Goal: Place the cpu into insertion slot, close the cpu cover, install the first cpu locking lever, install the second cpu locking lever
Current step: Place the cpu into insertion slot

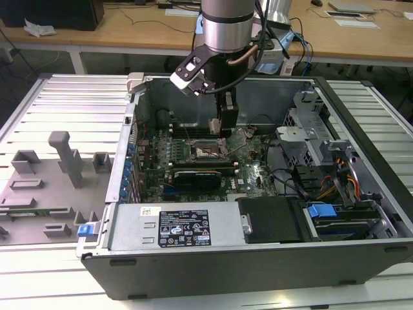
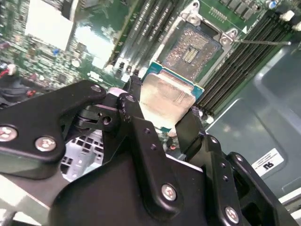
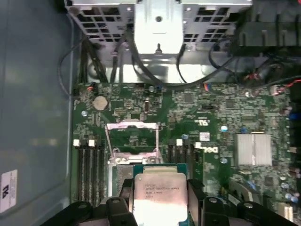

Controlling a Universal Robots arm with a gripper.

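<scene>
My gripper (image 1: pixel 220 124) hangs inside the open computer case, shut on the cpu (image 1: pixel 217 123). The cpu (image 2: pixel 164 100) is a flat square chip with a pale silver top, pinched at two opposite edges by the black fingers (image 2: pixel 134 106). It is held a little above the motherboard, just behind the insertion slot (image 1: pixel 208 152) in the exterior view and apart from it. The insertion slot (image 2: pixel 190 49) lies uncovered, its brownish contact field showing. In the first wrist view the cpu (image 3: pixel 160 190) sits between the fingers (image 3: pixel 195 190), and the silver cpu cover (image 3: pixel 130 125) stands swung open.
Long memory slots (image 2: pixel 254 52) flank the socket, and a thin metal lever (image 2: pixel 263 42) crosses them. A black expansion card (image 1: pixel 200 174), a silver heat sink (image 3: pixel 254 149), the power supply (image 1: pixel 174 226) and drive cage (image 1: pixel 303 129) crowd the case. A grey fixture tray (image 1: pixel 45 187) lies on the exterior view's left.
</scene>
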